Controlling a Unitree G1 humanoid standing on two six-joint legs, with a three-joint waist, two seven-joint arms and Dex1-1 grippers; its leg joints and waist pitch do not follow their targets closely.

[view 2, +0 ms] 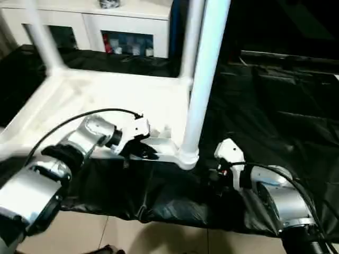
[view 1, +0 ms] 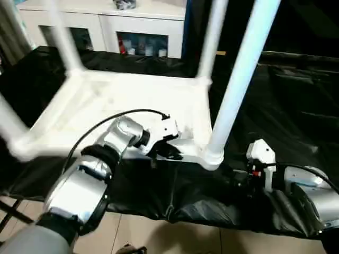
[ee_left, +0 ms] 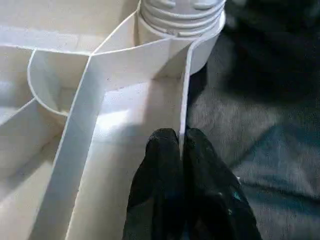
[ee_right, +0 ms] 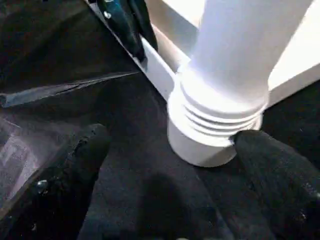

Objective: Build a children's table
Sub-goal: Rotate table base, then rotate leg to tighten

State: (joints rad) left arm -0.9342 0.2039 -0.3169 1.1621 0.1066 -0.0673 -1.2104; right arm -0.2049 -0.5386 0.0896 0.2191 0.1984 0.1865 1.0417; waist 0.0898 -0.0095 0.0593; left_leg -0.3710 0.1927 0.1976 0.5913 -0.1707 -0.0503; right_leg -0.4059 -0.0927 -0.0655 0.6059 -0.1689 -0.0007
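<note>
Left jaws pinching table (view 1: 132, 100) rim, legs (view 1: 241, 79) cropped above

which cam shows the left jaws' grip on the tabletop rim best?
Left wrist view: the left gripper has its jaws shut on the thin rim wall of the tabletop, close up. The eye views show that grip small, from above, beside the near leg. The right wrist view catches it at the frame's edge.

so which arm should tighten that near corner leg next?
Right, probably. The right gripper is open, its fingers flanking the near leg at its ribbed base. The left gripper is shut on the tabletop rim, steadying it.
</note>
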